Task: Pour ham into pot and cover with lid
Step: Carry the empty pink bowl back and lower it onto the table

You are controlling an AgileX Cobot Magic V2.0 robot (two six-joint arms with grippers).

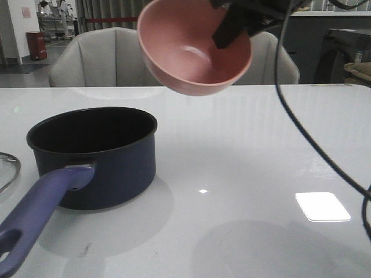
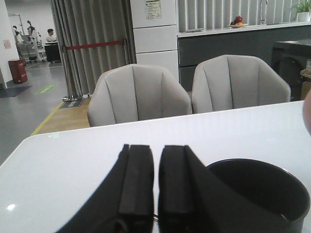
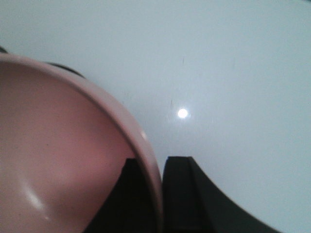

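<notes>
The right gripper (image 1: 235, 26) hangs high above the table at the top of the front view, its dark fingers (image 3: 182, 194) pinched over the rim of a pink bowl (image 1: 194, 46), one inside the wall and one outside, holding it tipped on its side. The left gripper (image 2: 155, 187) sits low near the table, its two black pads nearly together with nothing between them.

The counter (image 1: 255, 150) is white and glossy, mirroring the lights. The pot (image 1: 116, 168) has a smooth, matt dark-blue wall, and the pink bowl (image 1: 191, 46) shows a smooth, softly shiny finish. The fingers (image 2: 137, 184) look like matt black rubber or plastic.
</notes>
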